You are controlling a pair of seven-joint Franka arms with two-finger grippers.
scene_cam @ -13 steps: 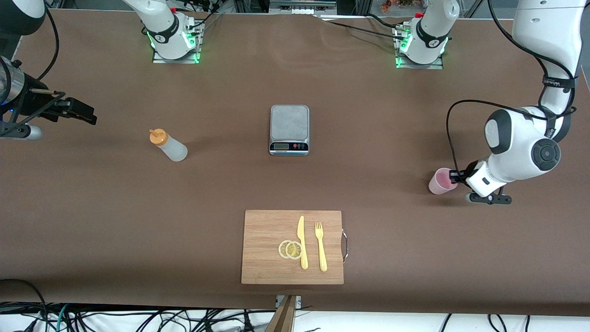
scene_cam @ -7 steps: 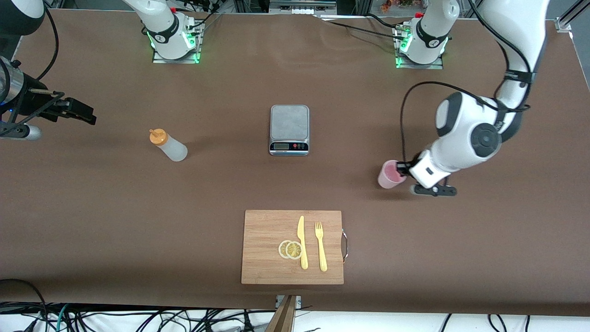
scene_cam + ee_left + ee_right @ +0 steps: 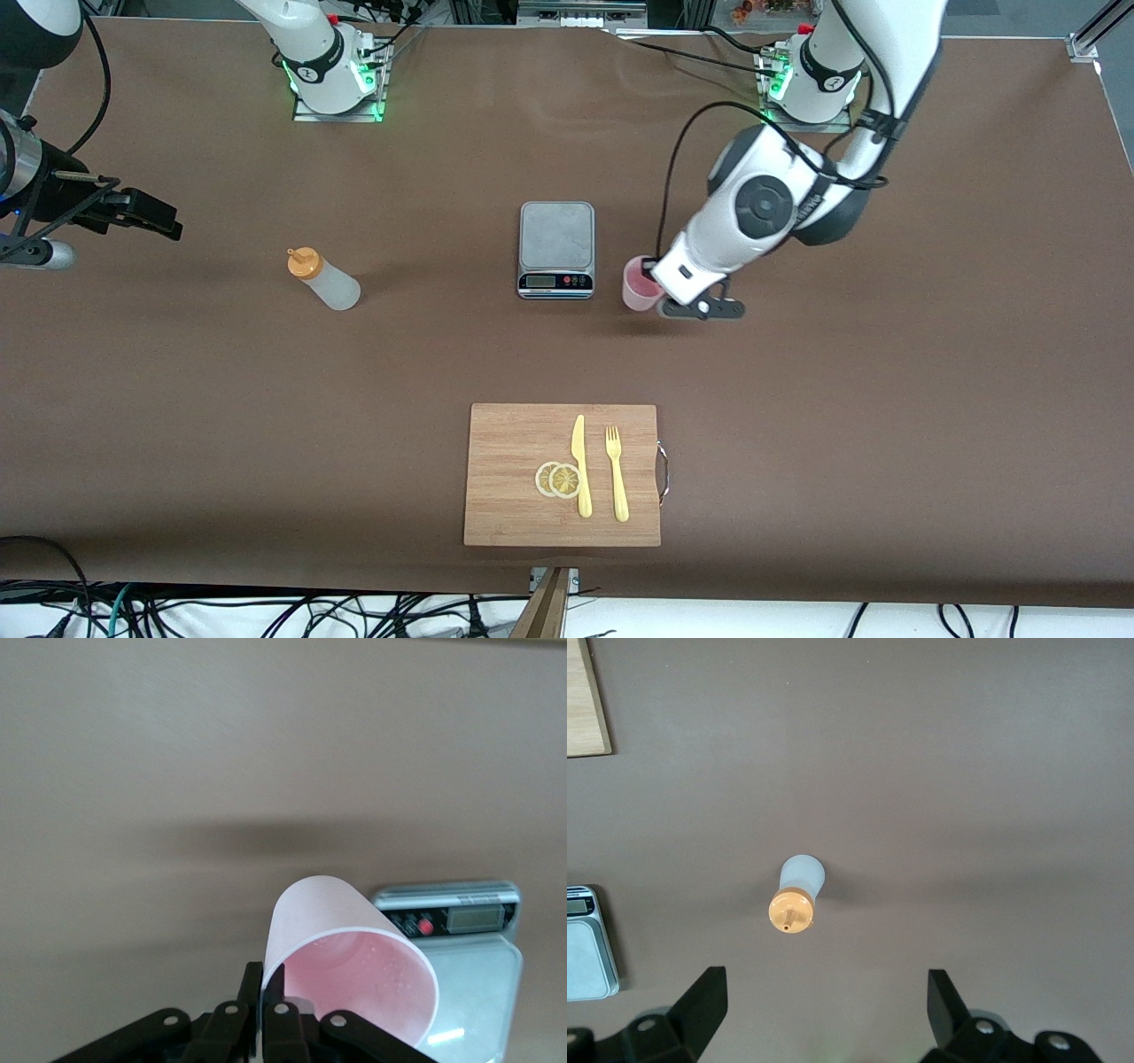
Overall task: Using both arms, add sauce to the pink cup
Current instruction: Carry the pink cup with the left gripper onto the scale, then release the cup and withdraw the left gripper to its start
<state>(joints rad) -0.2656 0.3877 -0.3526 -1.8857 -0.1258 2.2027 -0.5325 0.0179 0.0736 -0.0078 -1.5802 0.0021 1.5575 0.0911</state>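
Note:
My left gripper [image 3: 654, 276] is shut on the rim of the pink cup [image 3: 639, 285] and holds it beside the scale, toward the left arm's end. In the left wrist view the cup [image 3: 354, 970] is pinched at its wall between my fingertips [image 3: 266, 1001], its mouth open and pink inside. The sauce bottle [image 3: 324, 279], whitish with an orange cap, stands on the table toward the right arm's end. It shows from above in the right wrist view [image 3: 796, 895]. My right gripper [image 3: 146, 215] is open and empty, high above the table's end, apart from the bottle.
A grey kitchen scale [image 3: 556, 248] sits mid-table, also showing in the left wrist view [image 3: 461, 939]. A wooden cutting board [image 3: 514, 443] with lemon slices [image 3: 558, 479], a yellow knife [image 3: 580, 465] and a fork [image 3: 616, 474] lies nearer the front camera.
My left gripper has carried the pink cup from the left arm's end of the table to beside the scale. The right arm has not moved.

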